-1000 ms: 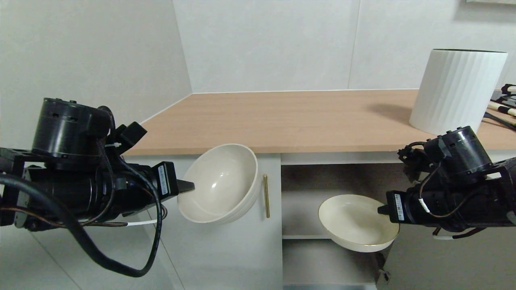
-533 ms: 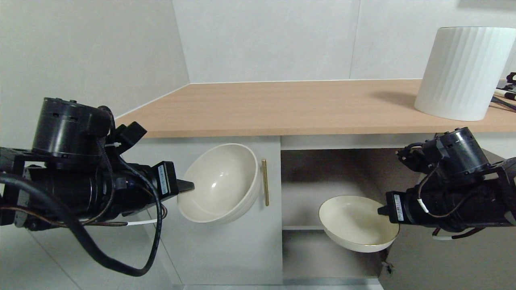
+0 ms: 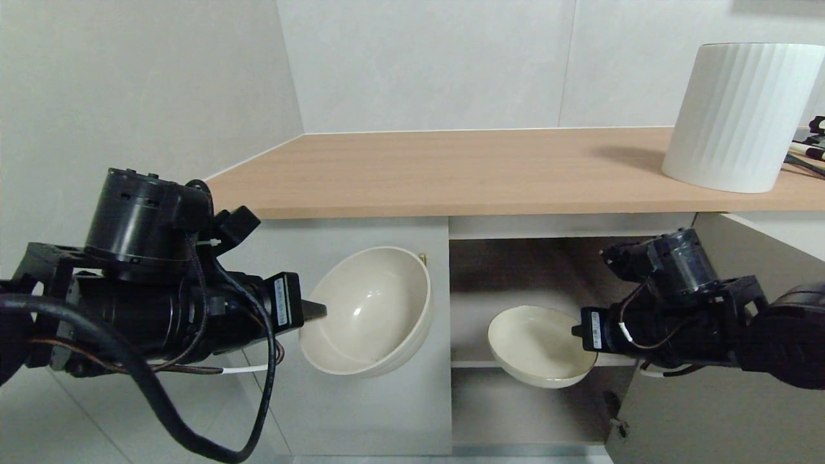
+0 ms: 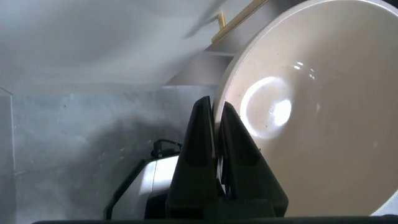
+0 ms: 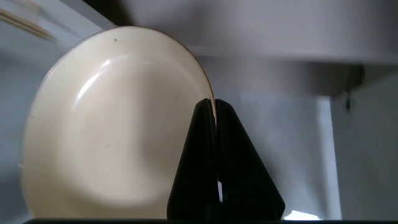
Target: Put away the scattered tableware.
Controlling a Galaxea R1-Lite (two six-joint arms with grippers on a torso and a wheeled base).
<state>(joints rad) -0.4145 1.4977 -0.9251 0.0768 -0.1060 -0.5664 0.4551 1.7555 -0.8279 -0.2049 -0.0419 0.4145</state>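
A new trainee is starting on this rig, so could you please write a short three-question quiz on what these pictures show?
1. True or false: the left gripper is shut on the rim of the deep bowl.
2. Where is the shallow bowl that the right gripper holds? A) stacked inside the deep bowl B) at the open cabinet compartment C) lying on the floor
3. Fill in: the cabinet door behind the deep bowl is ____.

Key: 1 true; 2 B; 3 closed.
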